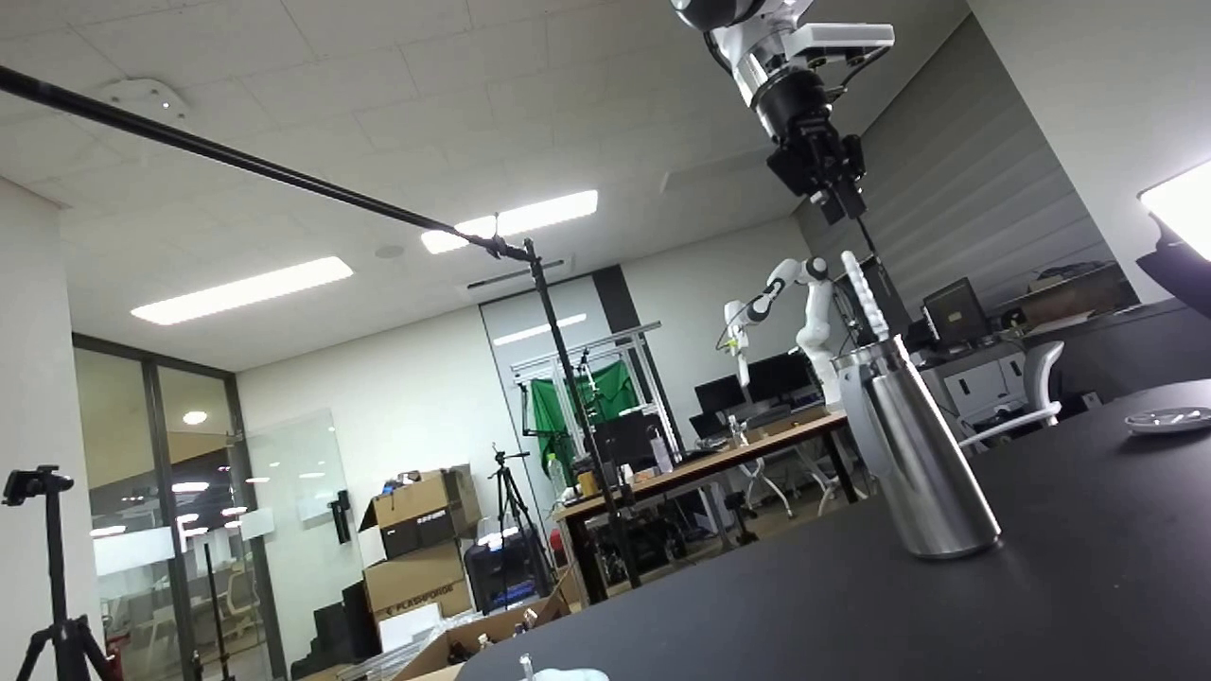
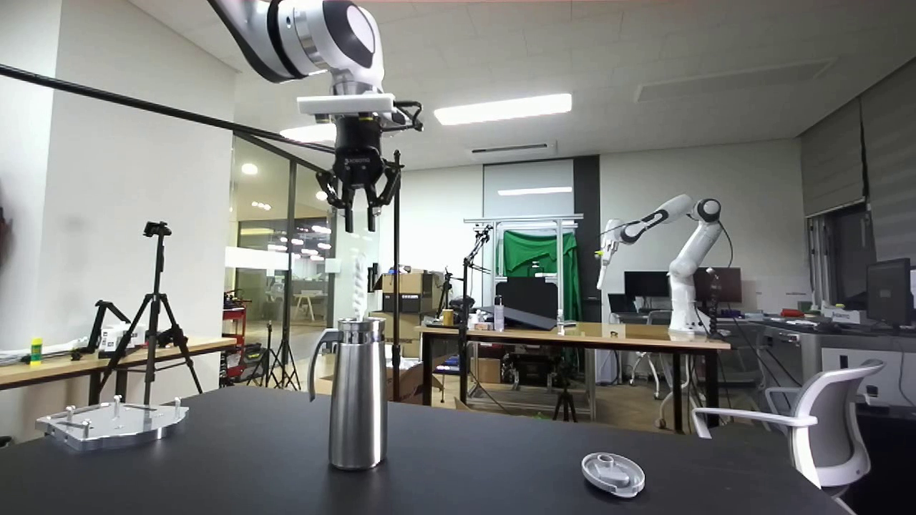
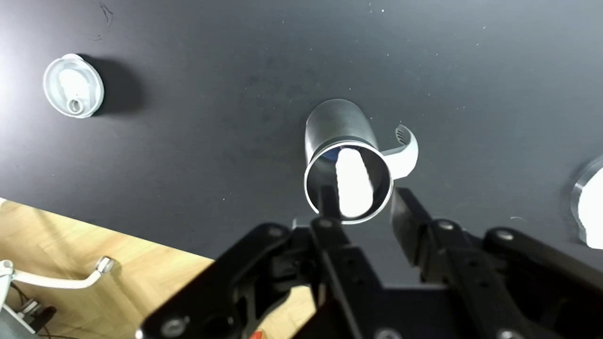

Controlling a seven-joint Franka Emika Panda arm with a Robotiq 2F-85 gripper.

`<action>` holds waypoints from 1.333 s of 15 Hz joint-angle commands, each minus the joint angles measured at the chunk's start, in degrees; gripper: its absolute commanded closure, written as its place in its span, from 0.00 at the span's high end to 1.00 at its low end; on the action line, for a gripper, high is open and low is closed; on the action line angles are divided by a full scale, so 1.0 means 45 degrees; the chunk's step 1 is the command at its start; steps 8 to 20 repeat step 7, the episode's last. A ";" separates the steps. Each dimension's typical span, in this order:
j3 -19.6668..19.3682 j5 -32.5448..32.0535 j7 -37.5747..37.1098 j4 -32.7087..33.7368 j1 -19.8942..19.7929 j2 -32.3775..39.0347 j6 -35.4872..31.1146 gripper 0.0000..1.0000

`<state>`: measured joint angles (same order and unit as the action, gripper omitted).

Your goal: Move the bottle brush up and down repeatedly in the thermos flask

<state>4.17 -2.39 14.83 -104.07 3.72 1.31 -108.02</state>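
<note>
At the left in an exterior view, a black camera tripod point(image 2: 154, 304) stands behind the black table point(image 2: 486, 458), and a silvery plate point(image 2: 111, 423) with upright pegs lies by the left stretch of the table's far edge. Next comes the silver thermos flask point(image 2: 358, 408), upright on the table in from that edge and well apart from the plate; its curved handle point(image 3: 403, 161) juts out on the plate's side. The bottle brush point(image 2: 359, 286) stands in the flask's mouth, its pale, ridged handle rising nearly upright above the rim; whether it touches the rim cannot be told. Over it hangs the Robotiq gripper point(image 2: 360, 220), pointing down, its jaws apart with a gap between the black fingers point(image 2: 348, 217); in both exterior views the fingertips are above the brush, not touching it. Farther right, a round grey lid point(image 2: 613, 474) with a small collar lies toward the table's right-hand edge. Beyond the far edge, a white robot arm point(image 2: 688, 259) rises from the right end of a wooden desk point(image 2: 594, 332). Last, an office chair point(image 2: 834, 429) with white armrests stands by the table's right-hand edge.
</note>
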 commanded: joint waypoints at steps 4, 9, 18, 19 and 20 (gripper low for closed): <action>-0.0295 0.0148 0.0659 -0.0283 -0.0256 -0.0918 0.0934 0.88; -0.0226 0.0029 0.0454 -0.0026 -0.0143 -0.0427 0.0613 0.83; -0.0226 0.0029 0.0454 -0.0026 -0.0143 -0.0427 0.0613 0.83; -0.0226 0.0029 0.0454 -0.0026 -0.0143 -0.0427 0.0613 0.83; -0.0226 0.0029 0.0454 -0.0026 -0.0143 -0.0427 0.0613 0.83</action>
